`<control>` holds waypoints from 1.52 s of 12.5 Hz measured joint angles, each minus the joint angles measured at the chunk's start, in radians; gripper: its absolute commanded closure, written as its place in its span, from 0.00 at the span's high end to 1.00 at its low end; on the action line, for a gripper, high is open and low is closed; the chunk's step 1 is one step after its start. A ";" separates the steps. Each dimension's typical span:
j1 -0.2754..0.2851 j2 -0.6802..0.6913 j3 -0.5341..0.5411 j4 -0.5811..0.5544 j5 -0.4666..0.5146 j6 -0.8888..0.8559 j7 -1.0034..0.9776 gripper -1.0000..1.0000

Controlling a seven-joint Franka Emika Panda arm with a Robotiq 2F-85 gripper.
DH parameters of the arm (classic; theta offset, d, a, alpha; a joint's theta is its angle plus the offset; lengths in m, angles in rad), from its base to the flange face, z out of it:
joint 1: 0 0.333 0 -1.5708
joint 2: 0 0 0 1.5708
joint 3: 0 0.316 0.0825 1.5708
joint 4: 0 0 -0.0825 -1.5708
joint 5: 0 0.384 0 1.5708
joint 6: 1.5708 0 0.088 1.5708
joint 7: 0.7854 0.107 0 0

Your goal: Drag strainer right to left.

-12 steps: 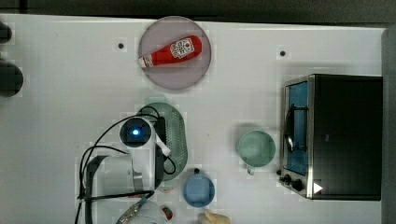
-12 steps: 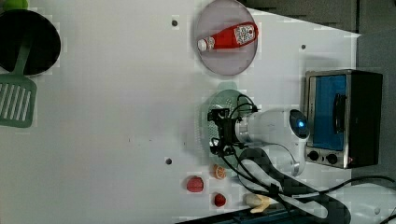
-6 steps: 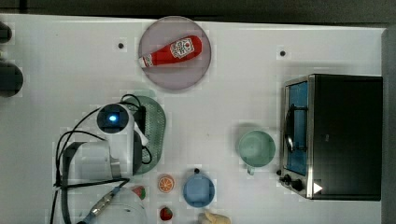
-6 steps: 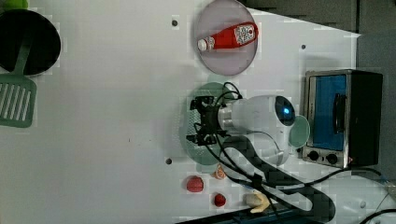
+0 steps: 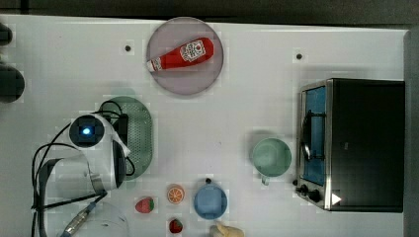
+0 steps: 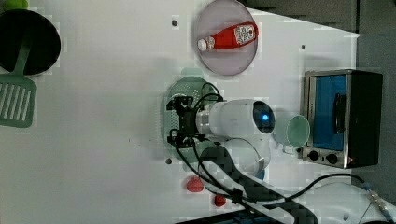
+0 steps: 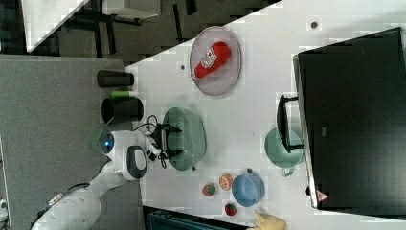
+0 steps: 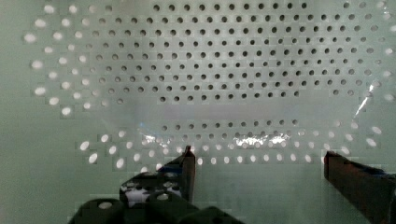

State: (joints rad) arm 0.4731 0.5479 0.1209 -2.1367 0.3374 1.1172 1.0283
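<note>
The strainer [image 5: 142, 132] is a pale mint-green oval with a dotted centre, lying on the white table [image 5: 237, 113] at the top view's left of middle. The arm's white wrist covers its left side in the top view. My gripper [image 6: 179, 120] reaches down into the bowl of the strainer [image 6: 187, 87] with its jaws open. In the wrist view the perforated floor of the strainer [image 8: 233, 70] lies close under the gripper [image 8: 257, 161]. Its two dark fingertips [image 8: 187, 165] stand wide apart with nothing between them. In the right view the gripper [image 7: 167, 139] sits over the rim of the strainer [image 7: 190, 140].
A pink plate [image 5: 207, 74] with a ketchup bottle [image 5: 182, 54] lies behind the strainer. A green cup [image 5: 271, 157] and toaster oven [image 5: 356, 143] stand at the top view's right. A blue bowl [image 5: 210, 201] and toy fruits [image 5: 175, 193] sit near the front edge. A black pan [image 6: 28, 42] and green spatula [image 6: 16, 102] lie at the left view's left.
The arm and the strainer have slid together toward the top view's left, away from the green cup. The jaws stay open.
</note>
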 measured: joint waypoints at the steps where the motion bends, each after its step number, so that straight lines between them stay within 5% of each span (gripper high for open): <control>1: 0.013 0.019 0.001 0.029 -0.005 -0.001 0.008 1.00; 11: 0.145 0.118 0.002 0.215 -0.009 -0.051 0.109 1.00; 17: 0.193 0.095 -0.021 0.199 0.006 -0.094 0.118 1.00; 19: 0.196 0.020 -0.063 0.160 -0.023 -0.263 0.044 1.00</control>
State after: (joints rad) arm 0.6689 0.5679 0.0582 -1.9766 0.3145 0.8540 1.0723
